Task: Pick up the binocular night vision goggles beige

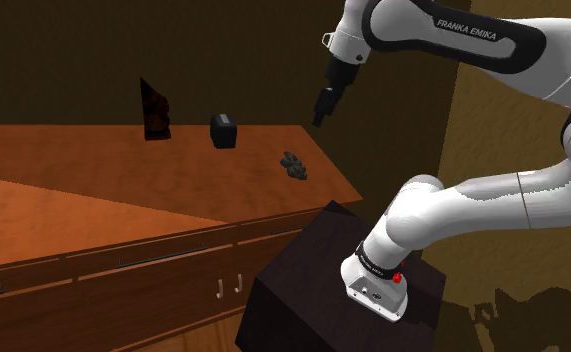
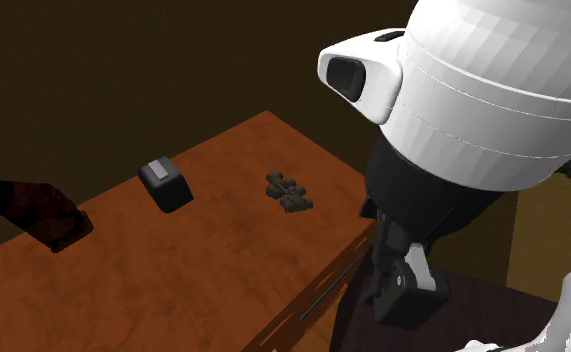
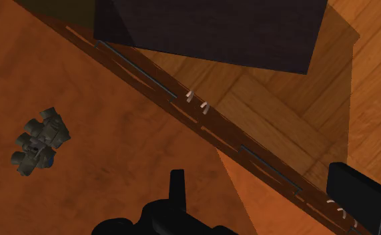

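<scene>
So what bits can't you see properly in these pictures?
- Goggles: small and dim in the shoulder view, details lost.
- Dark red thing: too dark in both exterior views to name.
- Fingers: cut off by the wrist view's edge.
- Table: one corner hidden behind the arm, second exterior view.

A home, by its wooden drawer cabinet [image 1: 123, 285] and parquet floor [image 3: 269, 113].

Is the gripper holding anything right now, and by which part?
Nothing is held. The gripper is open in the air, and the night vision goggles lie on the wooden counter, clear of it.
</scene>
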Tool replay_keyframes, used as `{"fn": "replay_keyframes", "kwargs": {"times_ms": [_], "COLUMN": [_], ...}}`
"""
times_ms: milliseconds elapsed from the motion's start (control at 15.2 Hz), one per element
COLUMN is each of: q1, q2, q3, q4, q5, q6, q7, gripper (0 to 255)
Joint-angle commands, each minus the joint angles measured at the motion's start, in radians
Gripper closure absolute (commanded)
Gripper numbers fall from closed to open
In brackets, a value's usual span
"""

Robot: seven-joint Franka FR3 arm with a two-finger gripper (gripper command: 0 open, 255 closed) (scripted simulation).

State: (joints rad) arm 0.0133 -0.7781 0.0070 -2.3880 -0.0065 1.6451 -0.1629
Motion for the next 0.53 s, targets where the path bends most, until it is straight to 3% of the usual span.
{"fn": "replay_keyframes", "kwargs": {"times_ms": [0,462], "q1": [0.000,-0.040], "q2": [0.000,0.111], "q3": [0.000,-0.108], "q4": [0.000,-0.081], "q5": [0.000,-0.067], "q6": [0.000,0.191], "q7": [0.000,-0.121], "gripper": [0,0]}}
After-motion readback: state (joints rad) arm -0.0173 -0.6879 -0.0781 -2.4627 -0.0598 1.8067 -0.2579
